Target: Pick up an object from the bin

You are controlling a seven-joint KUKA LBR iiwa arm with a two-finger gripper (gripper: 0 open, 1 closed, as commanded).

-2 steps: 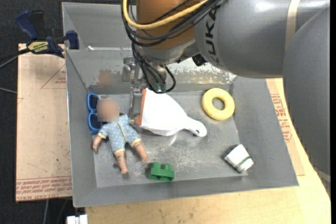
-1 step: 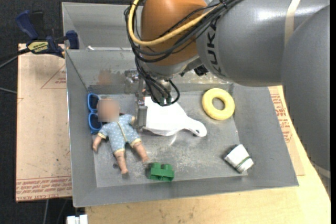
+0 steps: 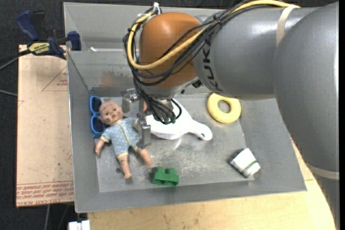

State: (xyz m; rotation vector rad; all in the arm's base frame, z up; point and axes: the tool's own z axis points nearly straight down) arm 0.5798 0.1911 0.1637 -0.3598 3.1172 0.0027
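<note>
Doll (image 3: 119,136) in pale blue romper, fingers (image 3: 144,133) parted, one touching its side

grey metal bin (image 3: 215,164) | doll (image 3: 121,136) laid face-up at left, blue sunglasses (image 3: 95,116) beside its head | white scoop (image 3: 180,127) centre | yellow ring (image 3: 214,106) rear right | green block (image 3: 164,176) front | white cap (image 3: 245,162) front right

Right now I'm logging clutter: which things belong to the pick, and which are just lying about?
In play: hand, between the doll and the white scoop.
Lying about: yellow ring, green brick, blue sunglasses, white cap.
</note>
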